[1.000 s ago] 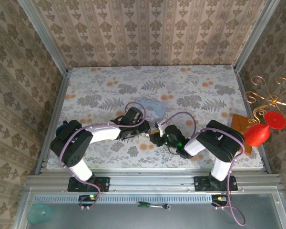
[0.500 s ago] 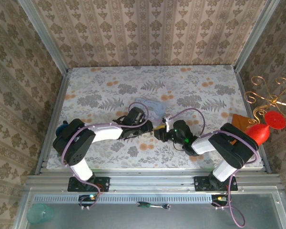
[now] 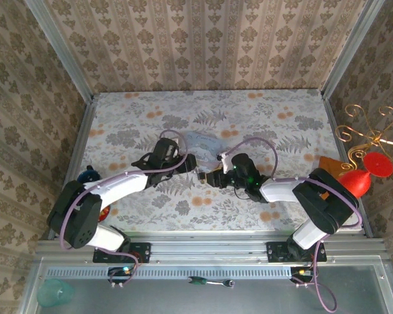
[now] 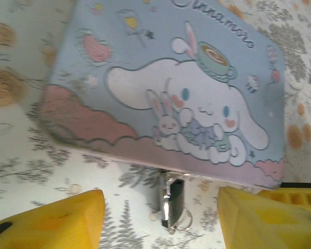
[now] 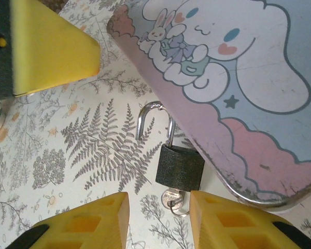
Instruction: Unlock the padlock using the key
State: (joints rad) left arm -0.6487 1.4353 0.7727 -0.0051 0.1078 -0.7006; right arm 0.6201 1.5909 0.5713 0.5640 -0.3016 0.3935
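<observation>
The small black padlock (image 5: pixel 180 167) lies flat on the floral table against the near edge of the pastel cartoon tin (image 5: pixel 238 67). One leg of its shackle (image 5: pixel 154 118) stands free of the body. The key (image 5: pixel 173 198) sticks in the padlock's underside with a thin ring on it. My right gripper (image 5: pixel 158 220) is open, and the key head lies just inside the gap without touching either finger. In the left wrist view the padlock (image 4: pixel 171 201) shows edge-on beneath the tin (image 4: pixel 166 88). My left gripper (image 4: pixel 158 220) is open wide with nothing in it. From above, the left gripper (image 3: pixel 187 163) and right gripper (image 3: pixel 214 177) face each other.
The tin (image 3: pixel 206 145) lies mid-table just beyond both grippers. At the right edge are a red balloon-like thing (image 3: pixel 355 184) on a gold wire stand and a brown square (image 3: pixel 327 167). A green-handled tool (image 3: pixel 209 282) and a teal cup (image 3: pixel 52 292) lie on the near ledge.
Both grippers have moved away from the bases toward the tin. The left arm has swung left and its jaws have spread wider. The right jaws have opened slightly.
</observation>
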